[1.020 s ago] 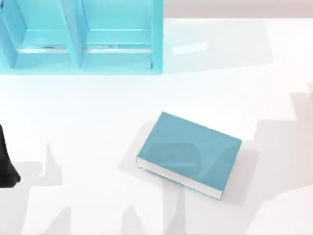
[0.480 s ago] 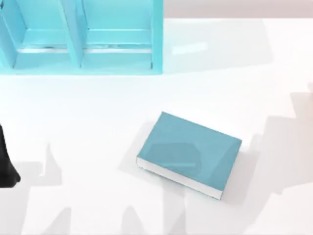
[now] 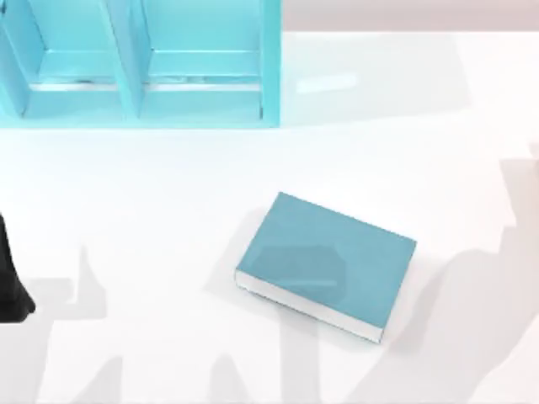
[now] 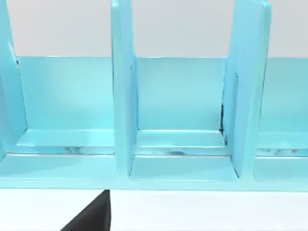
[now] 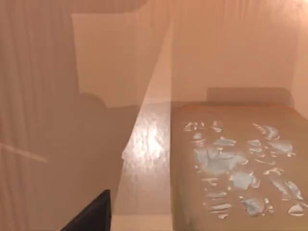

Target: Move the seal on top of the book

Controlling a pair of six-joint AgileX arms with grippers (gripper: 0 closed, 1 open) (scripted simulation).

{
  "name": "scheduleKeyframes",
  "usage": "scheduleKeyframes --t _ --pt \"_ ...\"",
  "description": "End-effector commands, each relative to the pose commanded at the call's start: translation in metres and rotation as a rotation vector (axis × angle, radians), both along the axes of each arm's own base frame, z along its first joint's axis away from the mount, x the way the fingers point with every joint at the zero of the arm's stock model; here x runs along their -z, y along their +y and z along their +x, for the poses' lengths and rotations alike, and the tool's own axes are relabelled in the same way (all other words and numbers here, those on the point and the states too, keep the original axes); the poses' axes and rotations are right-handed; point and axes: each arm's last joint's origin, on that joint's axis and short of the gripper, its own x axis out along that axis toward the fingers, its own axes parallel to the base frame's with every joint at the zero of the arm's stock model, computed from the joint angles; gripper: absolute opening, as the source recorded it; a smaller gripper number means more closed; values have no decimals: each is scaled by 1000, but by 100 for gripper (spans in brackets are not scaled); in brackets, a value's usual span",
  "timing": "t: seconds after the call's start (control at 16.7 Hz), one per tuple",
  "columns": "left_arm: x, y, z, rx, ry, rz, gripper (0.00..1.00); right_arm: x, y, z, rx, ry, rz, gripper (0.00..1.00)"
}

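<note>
So the book (image 3: 324,263) is lying flat on the white desk (image 3: 168,194), a bit right of the middle and turned at an angle, teal cover up with the white page edges facing the near side. Nothing is sitting on its cover. Far left on the desk there's the light blue shelf unit (image 3: 139,63), upright dividers and open compartments, well apart from the book. My left arm (image 3: 10,282) is parked at the left edge of the desk, just a dark bit of it poking in, and its wrist camera stares straight at the shelf unit (image 4: 178,120). My right wrist view is all tan-brown: a flat brown surface with pale flaky marks (image 5: 236,168), too close for me to name. Can't tell the state of either pincer.
</note>
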Motion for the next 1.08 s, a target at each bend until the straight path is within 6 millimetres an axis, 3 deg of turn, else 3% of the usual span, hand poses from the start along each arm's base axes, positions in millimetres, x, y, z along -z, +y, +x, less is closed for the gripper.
scheduleKeyframes --t 0.18,0.42,1.08 --pt "0 0 0 0 0 0 100 19 1 -3 0 9 4 100" --pt "0 0 0 0 0 0 100 20 1 -3 0 9 4 100" --pt "0 0 0 0 0 0 100 20 1 -3 0 9 4 17"
